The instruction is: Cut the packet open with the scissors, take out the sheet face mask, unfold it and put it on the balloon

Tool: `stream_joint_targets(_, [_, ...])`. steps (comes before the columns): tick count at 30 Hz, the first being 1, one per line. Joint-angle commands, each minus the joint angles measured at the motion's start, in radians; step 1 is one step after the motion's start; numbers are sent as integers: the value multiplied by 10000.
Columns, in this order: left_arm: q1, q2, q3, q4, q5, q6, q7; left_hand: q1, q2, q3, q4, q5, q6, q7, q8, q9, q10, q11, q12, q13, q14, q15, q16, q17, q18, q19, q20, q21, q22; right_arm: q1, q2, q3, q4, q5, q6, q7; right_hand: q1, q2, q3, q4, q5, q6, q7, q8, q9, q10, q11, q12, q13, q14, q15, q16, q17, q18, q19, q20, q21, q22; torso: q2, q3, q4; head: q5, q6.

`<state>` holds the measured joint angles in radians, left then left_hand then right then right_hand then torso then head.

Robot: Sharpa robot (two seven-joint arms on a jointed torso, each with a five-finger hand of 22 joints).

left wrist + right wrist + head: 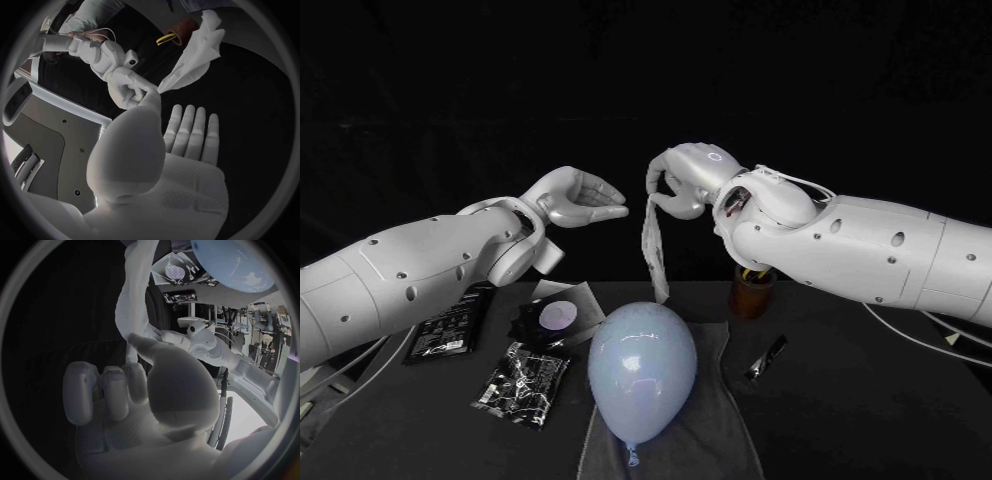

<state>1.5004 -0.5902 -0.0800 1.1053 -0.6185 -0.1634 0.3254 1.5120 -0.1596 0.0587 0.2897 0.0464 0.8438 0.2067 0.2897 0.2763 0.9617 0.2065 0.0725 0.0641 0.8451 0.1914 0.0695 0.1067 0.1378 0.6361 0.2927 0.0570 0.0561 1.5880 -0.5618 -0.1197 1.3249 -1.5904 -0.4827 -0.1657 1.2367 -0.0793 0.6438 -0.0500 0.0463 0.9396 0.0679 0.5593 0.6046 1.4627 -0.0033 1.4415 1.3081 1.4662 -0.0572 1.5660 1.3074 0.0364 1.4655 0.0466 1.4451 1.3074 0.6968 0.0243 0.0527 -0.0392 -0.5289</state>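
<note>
Your balloon (pixel 642 365) lies on the desk (pixel 877 400) at lower centre, its long axis running up the frame. It sits directly below the sheet face mask (pixel 653 250), which hangs as a narrow folded strip. The right robot hand (pixel 682 187) pinches the strip's top at upper centre. The left robot hand (pixel 581 200) is level just to its left; it does not touch the strip.

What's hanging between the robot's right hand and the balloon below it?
The white sheet mask. The right hand pinches its top, and it hangs in a long strip toward the balloon. The head view shows this.
</note>
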Motion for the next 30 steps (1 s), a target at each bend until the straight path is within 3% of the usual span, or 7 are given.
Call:
stream_joint_targets(1, [-11,83,17,80,514,-67,237,-28,116,-188,12,23,90,172,-18,-2,97,-88,66,16,-53,-38,-26,-12,-209,-91,-8,-10,-8,-5,3,6,35,-143,-46,-1,11,60,40,-26,23,61,-6,20,187,368,-33,21,1716,1046,-90,48,2634,-111,622,-47,25,2300,0,1,-6,7,-2])
stream_joint_targets(7, [-80,249,19,123,551,133,-12,-274,183,-780,31,19,243,264,-27,-14,222,-91,103,13,-83,-40,-14,-13,-229,-127,-10,0,-6,-15,-11,5,140,-152,-83,-3,11,60,40,-26,23,61,-6,20,187,368,-33,21,1716,1046,-90,48,2634,-111,622,-47,25,2300,-2,4,-7,2,-2])
stream_joint_targets(14, [-129,371,21,247,558,269,-157,-534,-45,-1523,71,17,191,322,-130,-54,173,-50,45,7,-235,-13,-21,-27,-267,-254,-11,-15,-16,-50,11,-2,251,-157,-73,2,7,53,47,-23,23,69,-9,10,180,369,-37,18,1715,1046,-95,48,2634,-114,627,-52,40,2304,3,-2,10,14,-10])
stream_joint_targets(18, [-136,431,22,258,559,247,-201,-541,-58,-1559,71,18,164,328,-151,-61,164,-44,38,7,-271,-8,-24,-31,-271,-265,-10,-16,-17,-77,27,-5,313,-162,-63,1,7,53,47,-23,23,69,-9,10,180,369,-37,18,1715,1046,-95,48,2634,-114,627,-52,40,2304,-3,-3,5,18,-9])
stream_joint_targets(30, [-141,514,22,186,476,291,-386,-50,322,-1251,23,18,171,315,-223,-87,190,-53,44,19,-177,-12,7,-6,-269,-215,-13,2,-8,-103,-44,-7,550,-199,-165,-33,7,53,54,-21,23,75,-11,4,175,370,-39,17,1715,1046,-97,48,2634,-114,628,-55,42,2304,1,-3,0,20,-13])
